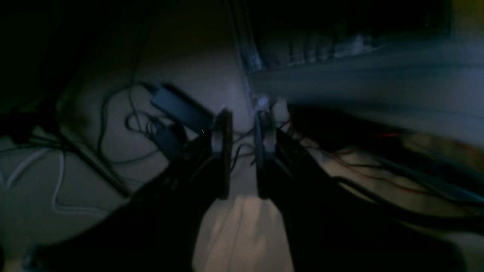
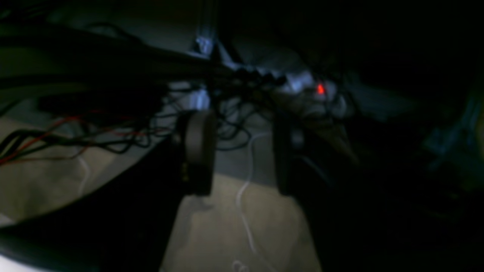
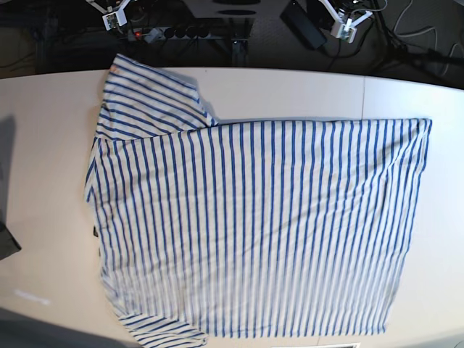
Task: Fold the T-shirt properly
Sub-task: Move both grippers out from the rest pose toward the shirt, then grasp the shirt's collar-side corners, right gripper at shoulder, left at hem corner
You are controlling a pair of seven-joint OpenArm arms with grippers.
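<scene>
No readable text, perhaps lost to blur.

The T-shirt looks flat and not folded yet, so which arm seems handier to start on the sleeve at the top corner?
Probably the right arm. Its claw hangs beyond the table's far edge, nearly above the upper sleeve of the T-shirt. The left claw sits nearer the hem end, away from that sleeve.
</scene>
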